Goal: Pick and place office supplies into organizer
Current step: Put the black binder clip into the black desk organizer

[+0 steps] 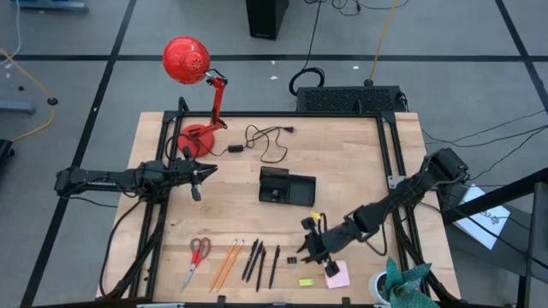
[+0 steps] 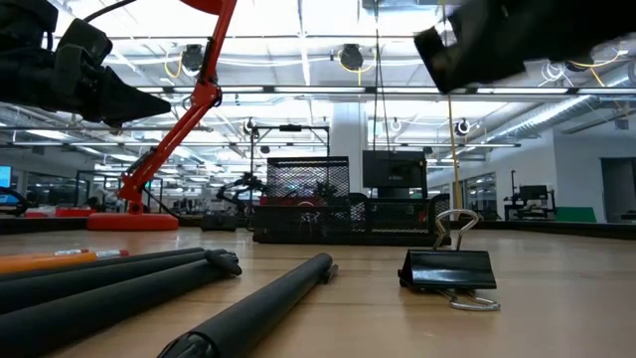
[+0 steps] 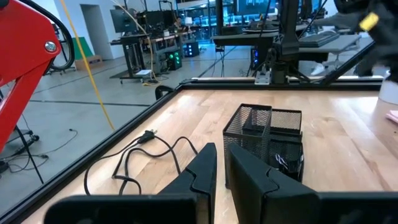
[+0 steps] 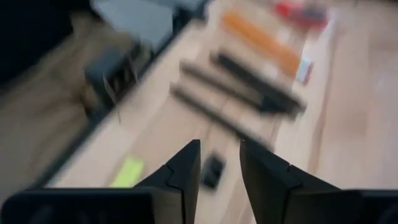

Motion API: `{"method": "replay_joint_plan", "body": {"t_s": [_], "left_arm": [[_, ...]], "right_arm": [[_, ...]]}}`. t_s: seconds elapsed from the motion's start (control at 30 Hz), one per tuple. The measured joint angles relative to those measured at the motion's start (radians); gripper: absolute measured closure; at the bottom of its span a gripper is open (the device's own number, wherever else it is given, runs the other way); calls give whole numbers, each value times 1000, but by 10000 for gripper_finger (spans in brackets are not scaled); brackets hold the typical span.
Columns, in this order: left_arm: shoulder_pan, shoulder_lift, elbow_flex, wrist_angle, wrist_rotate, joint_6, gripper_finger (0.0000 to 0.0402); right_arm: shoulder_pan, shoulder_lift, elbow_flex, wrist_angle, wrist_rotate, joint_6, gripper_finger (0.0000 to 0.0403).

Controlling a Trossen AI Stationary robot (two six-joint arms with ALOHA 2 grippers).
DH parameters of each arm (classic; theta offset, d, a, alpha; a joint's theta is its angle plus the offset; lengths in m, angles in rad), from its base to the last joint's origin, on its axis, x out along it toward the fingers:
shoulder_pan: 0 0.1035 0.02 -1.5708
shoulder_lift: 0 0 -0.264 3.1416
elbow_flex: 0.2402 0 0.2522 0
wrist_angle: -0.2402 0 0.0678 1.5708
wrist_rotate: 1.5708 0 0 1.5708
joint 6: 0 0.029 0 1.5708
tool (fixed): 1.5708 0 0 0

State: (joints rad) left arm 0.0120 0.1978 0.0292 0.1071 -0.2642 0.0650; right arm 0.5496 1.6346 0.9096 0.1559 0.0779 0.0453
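Note:
The supplies lie in a row along the table's near edge: red-handled scissors (image 1: 199,255), two orange pencils (image 1: 228,261), black pens (image 1: 259,262), small black binder clips (image 1: 293,258), a yellow-green block (image 1: 306,281) and a pink sticky-note pad (image 1: 338,275). The black mesh organizer (image 1: 287,186) stands mid-table. My right gripper (image 1: 308,246) hovers open above the binder clips, slanting down, with nothing between its fingers (image 4: 186,165). One clip (image 4: 213,171) shows below the gap. My left gripper (image 1: 199,178) waits at the table's left, level and slightly open, holding nothing.
A red desk lamp (image 1: 190,68) stands at the far left corner, with a black cable (image 1: 267,141) coiled beside it. A large black box (image 1: 349,98) sits beyond the far edge. A white pot with a teal-green plant (image 1: 398,287) is at the near right corner.

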Motion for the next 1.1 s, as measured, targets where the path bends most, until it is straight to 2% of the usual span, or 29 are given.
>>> {"method": "replay_joint_plan", "body": {"t_s": [0.33,0.57,0.77,1.0,1.1], "left_arm": [[0,0,0,-7,0,-3,355],[0,0,0,-7,0,7,355],[0,0,0,-10,0,8,355],[0,0,0,-16,0,9,355],[0,0,0,-17,0,9,355]], "right_arm": [[15,149,117,-36,5,-59,286],[17,238,155,-9,86,-82,286],[37,276,158,81,105,-58,286],[70,273,164,83,143,-7,286],[85,273,164,35,202,22,286]]}}
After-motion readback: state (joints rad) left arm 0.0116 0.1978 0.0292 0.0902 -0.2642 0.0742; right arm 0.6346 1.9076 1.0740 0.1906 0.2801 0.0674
